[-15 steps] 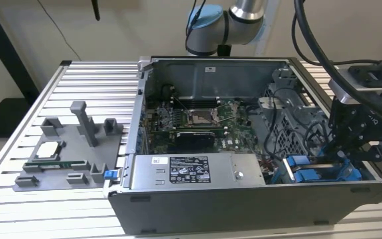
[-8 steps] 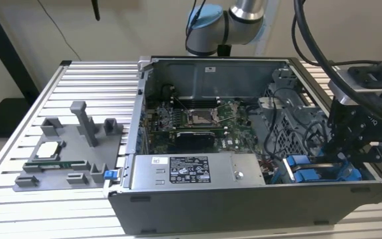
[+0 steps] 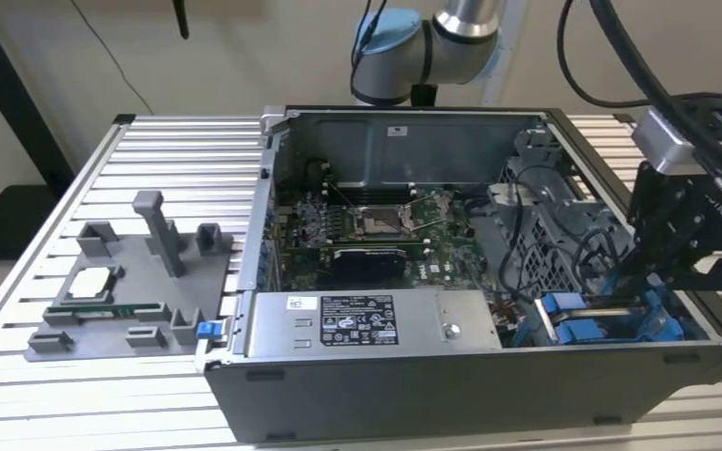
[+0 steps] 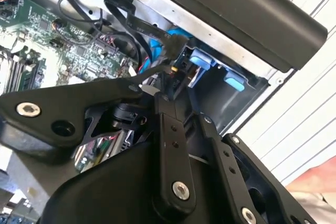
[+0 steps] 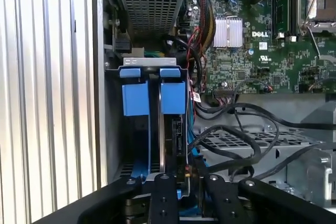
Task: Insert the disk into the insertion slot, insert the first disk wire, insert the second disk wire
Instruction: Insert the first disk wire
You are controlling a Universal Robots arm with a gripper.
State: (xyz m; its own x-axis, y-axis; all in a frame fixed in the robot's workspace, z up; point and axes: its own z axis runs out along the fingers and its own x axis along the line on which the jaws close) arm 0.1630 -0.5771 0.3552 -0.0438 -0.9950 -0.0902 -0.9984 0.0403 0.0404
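Gripper (image 3: 631, 277) reaches into the insertion slot (image 3: 562, 324) at the exterior view's lower right; the claw is open. The disk (image 5: 177, 129) stands on edge inside that slot.

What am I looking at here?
A robot arm with a black gripper works inside an open computer case on a slatted metal table. The exterior view comes from a camera off the arm; both wrist views come from cameras riding near its wrist. The gripper is down at the insertion slot, where the disk sits in its blue carrier among black wires. On the table beside the case, a grey tray carries a processor chip and a memory stick. I cannot tell whether the gripper holds anything.
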